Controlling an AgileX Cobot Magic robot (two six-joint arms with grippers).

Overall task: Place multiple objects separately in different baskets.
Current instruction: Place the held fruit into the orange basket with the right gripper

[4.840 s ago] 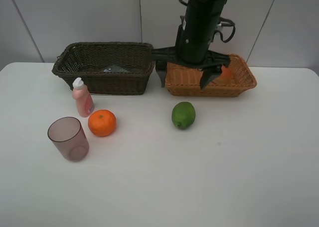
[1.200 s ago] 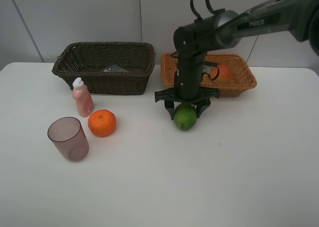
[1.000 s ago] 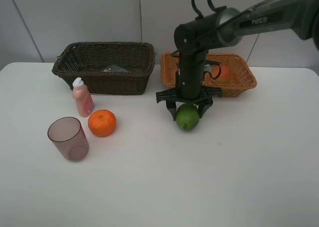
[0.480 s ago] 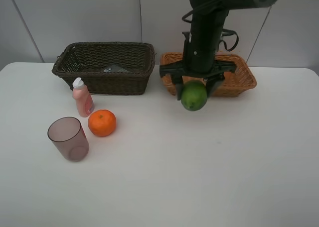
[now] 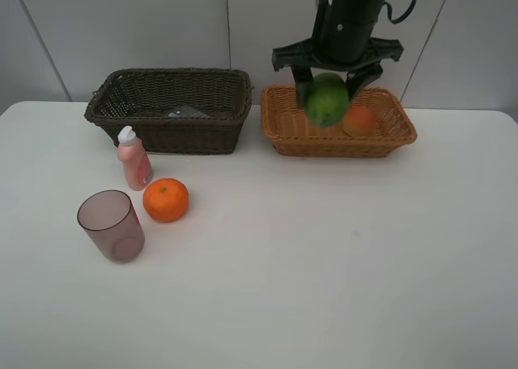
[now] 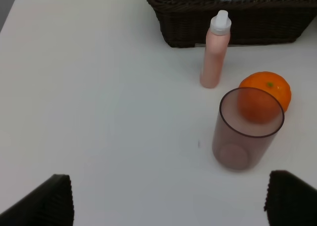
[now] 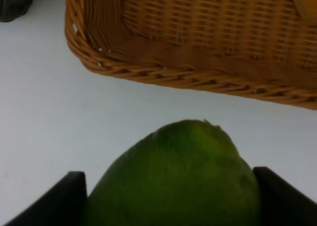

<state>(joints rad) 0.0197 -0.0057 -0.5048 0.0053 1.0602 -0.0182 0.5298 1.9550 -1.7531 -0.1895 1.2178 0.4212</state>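
**Item 1. Round green lime** (image 5: 327, 100). Held off the counter by the right gripper (image 5: 329, 85), whose two black fingers are closed on its sides. In the high view it hangs in front of the shallow light orange-tan wicker basket (image 5: 283, 136), at about 1 o'clock on the white counter (image 5: 324, 264). The right wrist view shows the basket's near rim beyond the fruit, so the lime may not yet be fully over the basket.

**Item 2. Red-orange peach-like fruit** (image 5: 360, 120). Lies inside the tan basket, at 3 o'clock from the lime.

**Item 3. Deep dark brown wicker basket** (image 5: 162, 136). Stands at 11 o'clock, beside the tan basket. A dark flat object (image 5: 188, 111) lies on its floor; it is too dim to identify.

**Item 4. Small pink white-capped bottle** (image 5: 133, 159), **orange** (image 5: 165, 200) and **translucent mauve cup** (image 5: 112, 225). They are clustered at 9 o'clock on the counter, near one another and not yet sorted.

**Item 5. Left gripper** (image 6: 171, 201). Wide open and empty, looking down on the cup cluster.

**Hazards, as judged:**
- Releasing short of the rim would put the lime on the wicker edge or the counter, where a round fruit rolls off.
- Dropping it from this height could make it bounce out of the shallow basket or strike the peach-like fruit.
- The smooth curved skin gives little purchase, so a sharp move could slip it free.
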